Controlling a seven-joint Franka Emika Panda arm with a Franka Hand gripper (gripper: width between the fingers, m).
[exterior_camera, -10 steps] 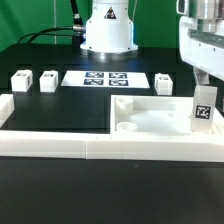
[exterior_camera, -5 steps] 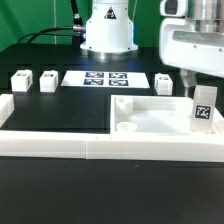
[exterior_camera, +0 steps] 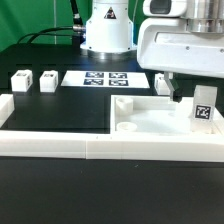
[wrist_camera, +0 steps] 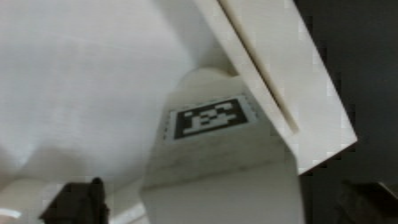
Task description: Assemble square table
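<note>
The white square slab [exterior_camera: 150, 112] with recessed panels lies inside the border wall at the exterior view's right. One tagged white leg block [exterior_camera: 204, 108] stands upright on the slab's right part. My gripper [exterior_camera: 188, 92] hovers at its upper end. In the wrist view the leg [wrist_camera: 222, 140] runs between my two dark fingers [wrist_camera: 80, 200], with a gap on each side, so the gripper [wrist_camera: 222, 208] is open. Three more leg blocks lie on the table: two at the left [exterior_camera: 20, 81] [exterior_camera: 47, 80] and one behind the slab [exterior_camera: 164, 84].
The marker board [exterior_camera: 105, 78] lies at the back centre in front of the arm's base [exterior_camera: 107, 30]. The long low white border wall [exterior_camera: 60, 148] runs along the front and up the left side.
The arm's hand has moved toward the exterior view's left and now fills more of the picture. The upright leg has stayed in place on the slab.
</note>
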